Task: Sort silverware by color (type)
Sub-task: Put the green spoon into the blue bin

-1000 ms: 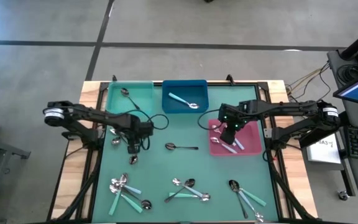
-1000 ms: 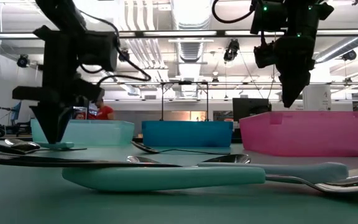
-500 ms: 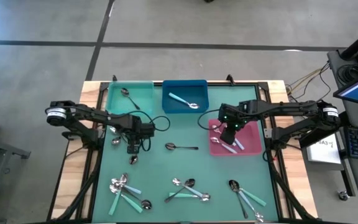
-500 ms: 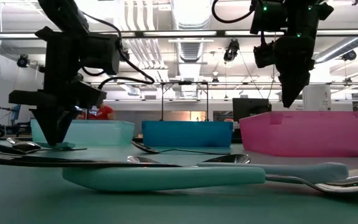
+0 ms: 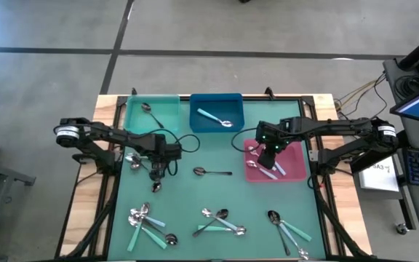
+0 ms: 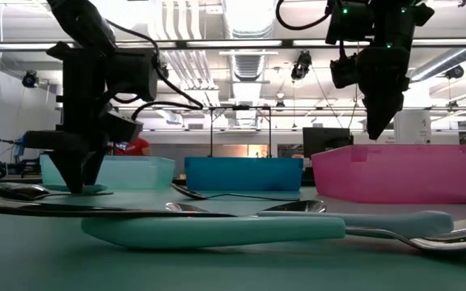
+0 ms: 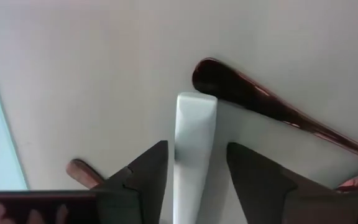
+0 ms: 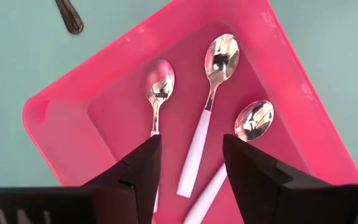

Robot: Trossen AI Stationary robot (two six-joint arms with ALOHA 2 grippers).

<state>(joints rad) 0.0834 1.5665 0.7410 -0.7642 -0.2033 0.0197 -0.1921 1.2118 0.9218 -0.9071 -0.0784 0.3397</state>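
Left pincer (image 7: 194, 171) low on green worktop (image 5: 217, 196), fingers parted around pale turquoise plastic spoon handle (image 7: 194, 143); right pincer (image 8: 188, 171) open, holding nothing, over pink rectangular bin (image 8: 278, 74).

Handle lies between left fingers, gaps either side, no grip seen; dark metal spoon handle (image 7: 260, 102) just beyond its tip. Three shiny-bowled, white-handled spoons (image 8: 211, 93) lie in pink bin under right pincer. More spoons clustered (image 5: 220, 218) on worktop, well apart from both pincers.

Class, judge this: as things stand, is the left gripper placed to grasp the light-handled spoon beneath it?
Probably yes: the left gripper is open, one finger either side of the light-handled spoon, its handle between them.
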